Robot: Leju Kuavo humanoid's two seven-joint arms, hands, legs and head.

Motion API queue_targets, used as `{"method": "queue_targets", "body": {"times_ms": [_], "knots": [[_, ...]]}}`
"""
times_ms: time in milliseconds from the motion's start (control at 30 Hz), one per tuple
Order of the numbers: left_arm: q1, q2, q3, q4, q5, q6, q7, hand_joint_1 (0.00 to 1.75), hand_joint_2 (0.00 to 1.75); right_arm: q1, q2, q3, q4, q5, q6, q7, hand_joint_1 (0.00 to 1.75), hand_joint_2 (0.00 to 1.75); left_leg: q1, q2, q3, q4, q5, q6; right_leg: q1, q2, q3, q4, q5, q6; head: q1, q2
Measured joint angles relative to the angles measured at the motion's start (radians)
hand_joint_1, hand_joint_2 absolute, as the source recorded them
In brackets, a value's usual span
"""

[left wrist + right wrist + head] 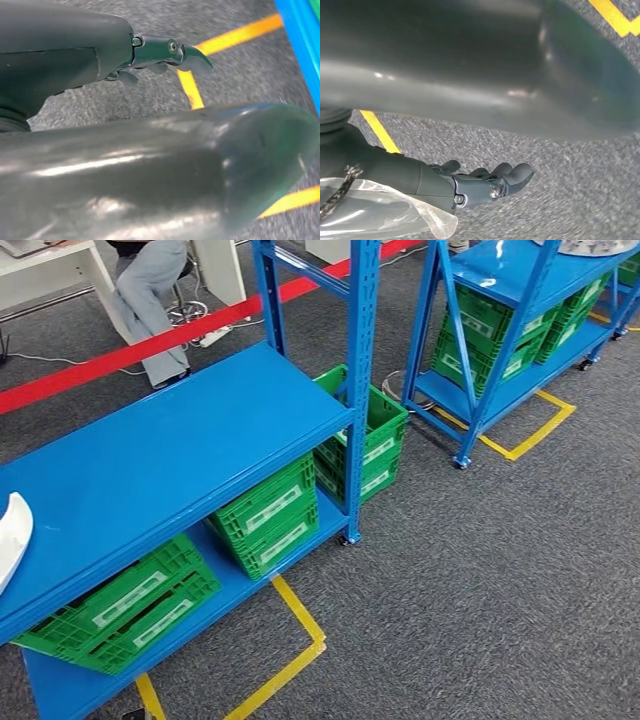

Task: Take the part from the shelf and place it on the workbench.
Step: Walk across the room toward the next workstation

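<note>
Both hands hang over grey carpet: my left hand has fingers loosely extended, holding nothing; right hand likewise released; yellow floor tape lies beneath the left fingers.

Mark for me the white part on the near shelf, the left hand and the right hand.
white part (13, 535), head view, on its curved white face at the picture's left edge.
left hand (166, 52), left wrist view, on the dark fingers above the carpet.
right hand (486, 182), right wrist view, on the dark fingers.
</note>
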Motion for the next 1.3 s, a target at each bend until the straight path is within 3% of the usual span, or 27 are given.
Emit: {"method": "queue_targets", "body": {"times_ms": [67,100,133,200,267,333,400,433,467,500,567,633,733,800,867,933,967,1033,1067,1100,1167,1233,1300], "knots": [[-0.002,0.001,0.001,0.000,0.000,-0.001,-0.002,0.00,0.00,0.000,0.001,0.000,0.000,0.001,0.000,0.000,0.00,0.00,-0.011,0.045,0.071,-0.133,0.047,0.017,0.006,-0.024,0.004,0.001,-0.004,0.005,0.000,0.000],[-0.004,0.002,0.002,0.000,0.000,-0.001,-0.003,0.00,0.00,-0.001,0.001,-0.001,0.000,0.001,0.000,0.000,0.00,0.00,-0.016,0.061,0.088,-0.169,0.055,0.025,0.008,-0.035,0.005,0.002,-0.006,0.008,0.001,0.000],[-0.005,0.002,0.004,0.000,0.000,-0.002,-0.004,0.00,0.00,-0.001,0.001,-0.001,0.000,0.001,0.000,0.000,0.00,0.00,-0.020,0.067,0.093,-0.184,0.053,0.032,0.009,-0.046,0.006,0.002,-0.007,0.012,0.001,0.000],[-0.001,0.002,0.006,0.000,-0.001,-0.002,-0.005,0.00,0.00,-0.004,0.001,-0.001,0.000,0.001,0.000,-0.001,0.00,0.00,-0.020,0.047,0.091,-0.193,0.059,0.044,0.008,-0.059,0.007,0.002,-0.010,0.021,0.000,0.000],[0.001,0.002,0.008,0.000,0.000,-0.002,-0.005,0.00,0.00,-0.006,0.000,-0.002,-0.001,0.002,0.000,-0.002,0.00,0.00,-0.013,0.026,0.095,-0.206,0.070,0.055,0.004,-0.012,-0.006,0.032,-0.035,0.032,0.003,0.000],[-0.001,0.001,0.009,0.000,0.000,-0.002,-0.006,0.00,0.00,-0.005,-0.001,-0.003,-0.001,0.002,0.000,-0.002,0.00,0.00,-0.009,0.004,0.094,-0.211,0.076,0.062,-0.001,0.049,-0.055,0.140,-0.095,0.040,0.008,0.000],[-0.002,-0.001,0.009,0.000,0.000,-0.002,-0.006,0.00,0.00,-0.003,-0.002,-0.004,-0.001,0.002,0.000,-0.002,0.00,0.00,-0.008,-0.021,0.090,-0.210,0.077,0.063,-0.005,0.064,-0.115,0.263,-0.141,0.046,0.008,0.000],[-0.002,-0.001,0.009,0.000,0.000,-0.002,-0.006,0.00,0.00,-0.003,-0.002,-0.004,-0.001,0.002,0.000,-0.002,0.00,0.00,-0.007,-0.034,0.090,-0.208,0.077,0.062,-0.007,0.066,-0.126,0.283,-0.137,0.049,0.008,0.000],[-0.001,-0.001,0.009,0.000,0.001,-0.003,-0.006,0.00,0.00,-0.003,-0.002,-0.005,-0.001,0.002,0.000,-0.002,0.00,0.00,-0.006,-0.048,0.090,-0.206,0.077,0.060,-0.009,0.067,-0.118,0.262,-0.113,0.052,0.008,0.000],[-0.001,-0.001,0.010,0.000,0.001,-0.005,-0.008,0.00,0.00,-0.003,-0.002,-0.005,-0.002,0.002,0.000,-0.002,0.00,0.00,-0.003,-0.063,0.090,-0.202,0.075,0.056,-0.013,0.073,-0.093,0.206,-0.076,0.055,0.008,0.000],[-0.002,-0.001,0.012,0.000,0.002,-0.008,-0.012,0.00,0.00,-0.003,-0.002,-0.005,-0.001,0.002,0.001,-0.002,0.00,0.00,0.000,-0.090,0.085,-0.188,0.069,0.044,-0.023,0.114,-0.034,0.079,-0.022,0.061,0.009,0.000],[-0.004,-0.001,0.014,0.000,0.003,-0.009,-0.015,0.00,0.00,-0.003,-0.002,-0.005,-0.001,0.003,0.001,-0.003,0.00,0.00,0.001,-0.113,0.073,-0.175,0.067,0.030,-0.027,0.145,-0.005,0.025,-0.016,0.059,0.009,0.000],[0.000,0.000,0.016,0.000,0.003,-0.009,-0.017,0.00,0.00,-0.002,-0.001,-0.006,-0.002,0.003,0.002,-0.004,0.00,0.00,0.005,-0.131,0.061,-0.170,0.070,0.015,-0.022,0.121,-0.002,0.026,-0.018,0.041,0.010,0.000],[0.002,0.000,0.017,0.000,0.004,-0.010,-0.018,0.00,0.00,-0.003,0.000,-0.007,-0.002,0.003,0.002,-0.004,0.00,0.00,0.003,-0.088,0.040,-0.126,0.043,0.006,-0.023,0.096,0.000,0.024,-0.017,0.028,0.003,0.000],[-0.001,0.000,0.017,0.000,0.003,-0.010,-0.020,0.00,0.00,-0.002,0.001,-0.008,-0.002,0.003,0.002,-0.005,0.00,0.00,0.001,-0.032,-0.016,-0.008,-0.016,0.002,-0.020,0.066,0.001,0.022,-0.019,0.016,-0.003,0.000],[-0.003,0.000,0.017,0.000,0.002,-0.010,-0.022,0.00,0.00,-0.001,0.001,-0.008,-0.002,0.003,0.002,-0.005,0.00,0.00,0.002,-0.017,-0.070,0.103,-0.051,0.002,-0.016,0.035,0.003,0.022,-0.024,0.010,-0.003,0.000],[-0.002,0.000,0.017,0.000,0.001,-0.010,-0.023,0.00,0.00,-0.001,0.001,-0.008,-0.002,0.003,0.002,-0.005,0.00,0.00,0.002,-0.015,-0.076,0.115,-0.043,0.005,-0.013,0.021,0.006,0.022,-0.027,0.009,-0.003,0.000],[0.001,0.000,0.019,0.000,0.001,-0.009,-0.025,0.00,0.00,-0.001,0.001,-0.008,-0.002,0.004,0.002,-0.006,0.00,0.00,-0.003,-0.001,-0.037,0.034,0.021,0.018,-0.009,-0.006,0.016,0.021,-0.035,0.009,-0.004,0.000],[0.001,0.001,0.020,0.000,0.001,-0.008,-0.026,0.00,0.00,-0.001,0.001,-0.008,-0.002,0.004,0.002,-0.006,0.00,0.00,-0.009,0.023,-0.005,-0.028,0.052,0.029,-0.007,-0.018,0.020,0.021,-0.040,0.011,-0.003,0.000],[-0.001,0.002,0.021,0.000,0.001,-0.008,-0.027,0.00,0.00,-0.001,0.001,-0.008,-0.002,0.005,0.002,-0.007,0.00,0.00,-0.017,0.050,0.024,-0.085,0.068,0.040,-0.004,-0.030,0.024,0.020,-0.047,0.015,-0.003,0.000],[-0.005,0.002,0.023,0.000,0.001,-0.008,-0.029,0.00,0.00,-0.002,0.002,-0.008,-0.002,0.006,0.003,-0.007,0.00,0.00,-0.028,0.082,0.054,-0.147,0.059,0.056,0.000,-0.055,0.033,0.020,-0.054,0.026,-0.004,0.000],[-0.003,0.002,0.023,0.000,0.001,-0.008,-0.031,0.00,0.00,-0.005,0.001,-0.008,-0.003,0.007,0.004,-0.008,0.00,0.00,-0.025,0.060,0.064,-0.168,0.049,0.062,0.001,-0.071,0.047,0.022,-0.055,0.040,-0.007,0.000],[0.002,0.001,0.025,0.000,0.001,-0.008,-0.031,0.00,0.00,-0.008,0.001,-0.008,-0.003,0.008,0.005,-0.008,0.00,0.00,-0.018,0.033,0.077,-0.177,0.054,0.067,-0.004,-0.025,0.038,0.054,-0.074,0.051,-0.004,0.000]]}}
